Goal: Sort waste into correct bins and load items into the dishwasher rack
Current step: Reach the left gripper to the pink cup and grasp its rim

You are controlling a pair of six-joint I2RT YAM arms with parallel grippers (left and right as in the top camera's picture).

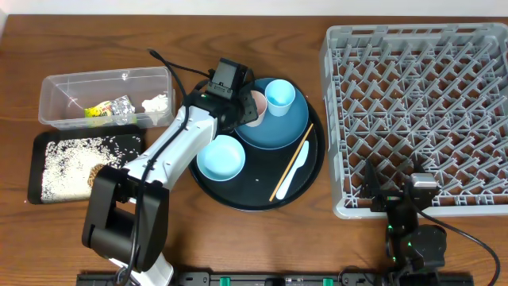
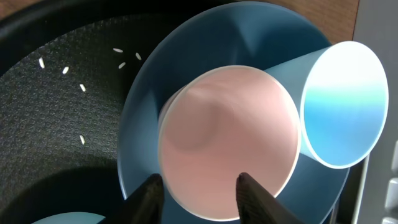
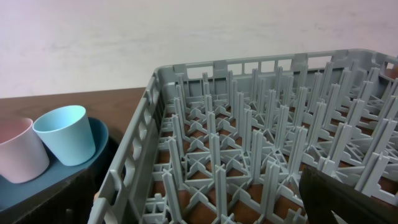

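Observation:
A pink cup (image 1: 255,108) and a light blue cup (image 1: 279,95) stand on a blue plate (image 1: 278,133) in a round black tray (image 1: 246,195). My left gripper (image 1: 238,107) is open at the pink cup's left side. In the left wrist view its fingers (image 2: 202,194) are spread just in front of the pink cup (image 2: 227,134), with the blue cup (image 2: 342,102) to the right. A blue bowl (image 1: 221,156), a chopstick (image 1: 290,168) and a white knife (image 1: 296,172) also lie in the tray. My right gripper (image 1: 394,192) is open and empty at the front edge of the grey dishwasher rack (image 1: 421,103).
A clear bin (image 1: 107,97) with wrappers stands at the left. A black rectangular tray (image 1: 83,163) with rice lies in front of it. A few rice grains (image 2: 65,70) lie on the round tray. The right wrist view shows the rack (image 3: 249,143) and both cups (image 3: 65,143).

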